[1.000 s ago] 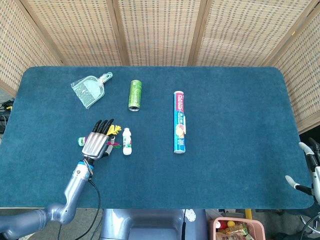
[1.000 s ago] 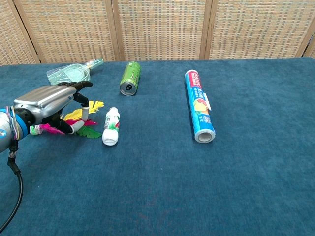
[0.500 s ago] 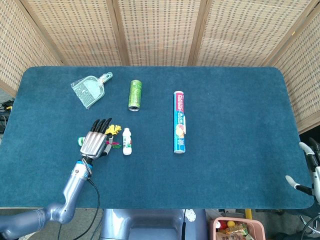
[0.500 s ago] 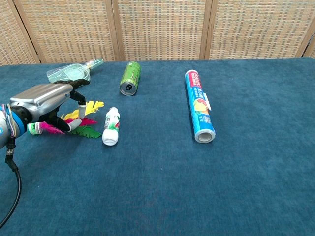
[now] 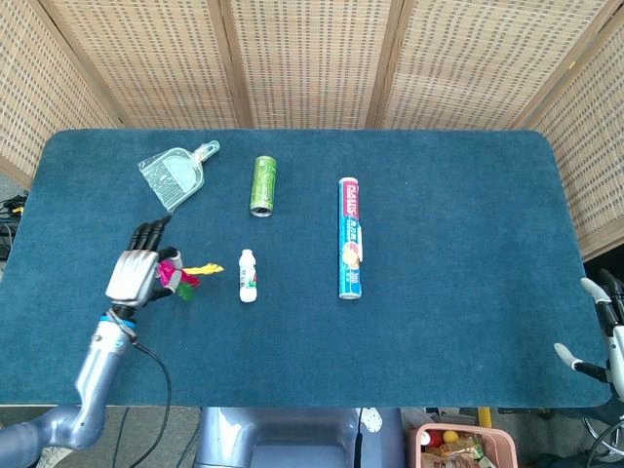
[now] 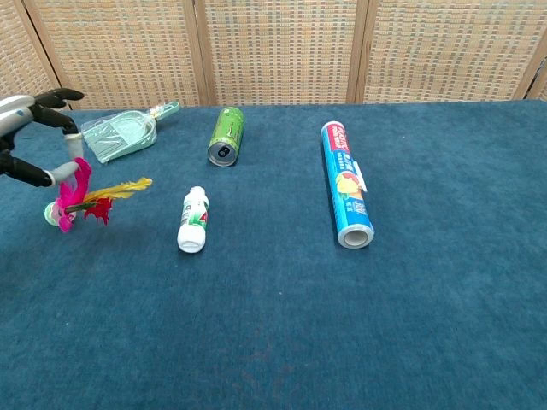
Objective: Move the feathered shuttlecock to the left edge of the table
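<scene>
The feathered shuttlecock (image 5: 182, 273) has pink, red and yellow feathers and a green-and-white base. My left hand (image 5: 136, 271) pinches it by the feathers at the table's left side. In the chest view the shuttlecock (image 6: 81, 198) hangs below my left hand (image 6: 30, 137), yellow feather pointing right, seemingly just above the blue cloth. My right hand (image 5: 597, 327) sits off the table's near right corner, fingers apart, holding nothing.
A pale green dustpan (image 5: 175, 175) lies behind the left hand. A small white bottle (image 5: 248, 275) lies right of the shuttlecock, with a green can (image 5: 264, 184) behind it. A long printed roll (image 5: 350, 237) lies mid-table. Blue cloth covers the table (image 5: 468, 322).
My left hand has carried the shuttlecock leftward, away from the white bottle, and raised it. The right hand has stayed where it was.
</scene>
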`<state>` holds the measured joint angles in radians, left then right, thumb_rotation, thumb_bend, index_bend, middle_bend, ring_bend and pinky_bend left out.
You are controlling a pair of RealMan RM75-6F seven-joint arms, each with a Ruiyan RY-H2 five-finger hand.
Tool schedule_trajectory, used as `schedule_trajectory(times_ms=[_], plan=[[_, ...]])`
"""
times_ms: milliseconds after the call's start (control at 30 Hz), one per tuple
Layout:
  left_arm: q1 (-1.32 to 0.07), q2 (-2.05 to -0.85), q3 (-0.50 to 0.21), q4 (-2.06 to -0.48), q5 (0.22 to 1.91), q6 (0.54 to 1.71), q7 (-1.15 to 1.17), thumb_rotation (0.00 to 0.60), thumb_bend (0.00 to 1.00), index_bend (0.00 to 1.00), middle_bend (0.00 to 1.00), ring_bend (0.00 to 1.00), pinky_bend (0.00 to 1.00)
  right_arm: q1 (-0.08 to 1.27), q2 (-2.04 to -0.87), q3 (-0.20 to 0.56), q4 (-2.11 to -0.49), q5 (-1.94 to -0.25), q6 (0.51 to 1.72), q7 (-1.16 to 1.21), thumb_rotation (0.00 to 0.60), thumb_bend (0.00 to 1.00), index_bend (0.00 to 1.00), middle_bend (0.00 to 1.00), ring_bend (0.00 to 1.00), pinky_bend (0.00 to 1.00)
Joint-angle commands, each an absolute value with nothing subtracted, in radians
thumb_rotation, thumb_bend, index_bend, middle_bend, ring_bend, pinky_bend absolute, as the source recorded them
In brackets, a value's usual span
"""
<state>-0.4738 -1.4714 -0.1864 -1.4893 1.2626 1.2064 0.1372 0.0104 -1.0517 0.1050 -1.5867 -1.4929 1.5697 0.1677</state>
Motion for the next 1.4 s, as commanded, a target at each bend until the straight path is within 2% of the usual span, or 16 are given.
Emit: schedule_trajectory(times_ms=[33, 467, 900, 933, 1000, 1067, 1133, 1167, 1233, 1400], plan=[[-0.423, -1.375, -0.185, -1.537, 1.274, 1.211, -0.016, 0.600, 0.46, 0.69, 0.00, 0.00, 0.00, 0.009, -1.051, 0.104, -1.589, -1.497, 1.573, 0.166, 0.600, 0.00, 0.00, 0.00, 0.00, 0.00], [-0.370, -1.278, -0.195, -1.409, 1.227, 1.117, -0.383, 0.600, 0.46, 0.70, 0.00, 0.00, 0.00, 0.010, -1.055, 0.100, -1.596, -1.505, 1.576, 0.144, 0.600, 0.00, 0.00, 0.00, 0.00, 0.00], [-0.425, -1.330, -0.248, -1.190, 1.187, 1.003, -0.539, 0.600, 0.46, 0.68, 0.00, 0.00, 0.00, 0.014, -1.063, 0.097, -1.603, -1.506, 1.570, 0.112, 0.600, 0.00, 0.00, 0.00, 0.00, 0.00], [-0.429, -1.332, -0.250, -1.183, 1.188, 1.001, -0.538, 0.600, 0.43, 0.64, 0.00, 0.00, 0.00, 0.014, -1.063, 0.097, -1.603, -1.504, 1.569, 0.110, 0.600, 0.00, 0.00, 0.00, 0.00, 0.00], [-0.431, -1.333, -0.243, -1.175, 1.193, 0.993, -0.530, 0.600, 0.31, 0.47, 0.00, 0.00, 0.00, 0.015, -1.064, 0.098, -1.603, -1.501, 1.567, 0.107, 0.600, 0.00, 0.00, 0.00, 0.00, 0.00], [-0.432, -1.325, -0.231, -1.176, 1.199, 0.974, -0.524, 0.600, 0.16, 0.20, 0.00, 0.00, 0.00, 0.016, -1.064, 0.098, -1.603, -1.498, 1.565, 0.107, 0.600, 0.00, 0.00, 0.00, 0.00, 0.00], [-0.430, -1.319, -0.223, -1.175, 1.206, 0.970, -0.518, 0.600, 0.07, 0.04, 0.00, 0.00, 0.00, 0.015, -1.063, 0.098, -1.604, -1.498, 1.565, 0.108, 0.600, 0.00, 0.00, 0.00, 0.00, 0.00], [-0.429, -1.317, -0.222, -1.178, 1.207, 0.970, -0.521, 0.600, 0.03, 0.00, 0.00, 0.00, 0.00, 0.015, -1.062, 0.098, -1.604, -1.499, 1.565, 0.109, 0.600, 0.00, 0.00, 0.00, 0.00, 0.00], [-0.423, -1.310, -0.222, -1.187, 1.214, 0.979, -0.531, 0.600, 0.00, 0.00, 0.00, 0.00, 0.00, 0.016, -1.062, 0.098, -1.604, -1.501, 1.565, 0.109, 0.600, 0.00, 0.00, 0.00, 0.00, 0.00], [-0.387, -1.280, -0.226, -1.230, 1.244, 1.077, -0.515, 0.600, 0.00, 0.00, 0.00, 0.00, 0.00, 0.013, -1.060, 0.099, -1.607, -1.504, 1.573, 0.112, 0.600, 0.00, 0.00, 0.00, 0.00, 0.00]])
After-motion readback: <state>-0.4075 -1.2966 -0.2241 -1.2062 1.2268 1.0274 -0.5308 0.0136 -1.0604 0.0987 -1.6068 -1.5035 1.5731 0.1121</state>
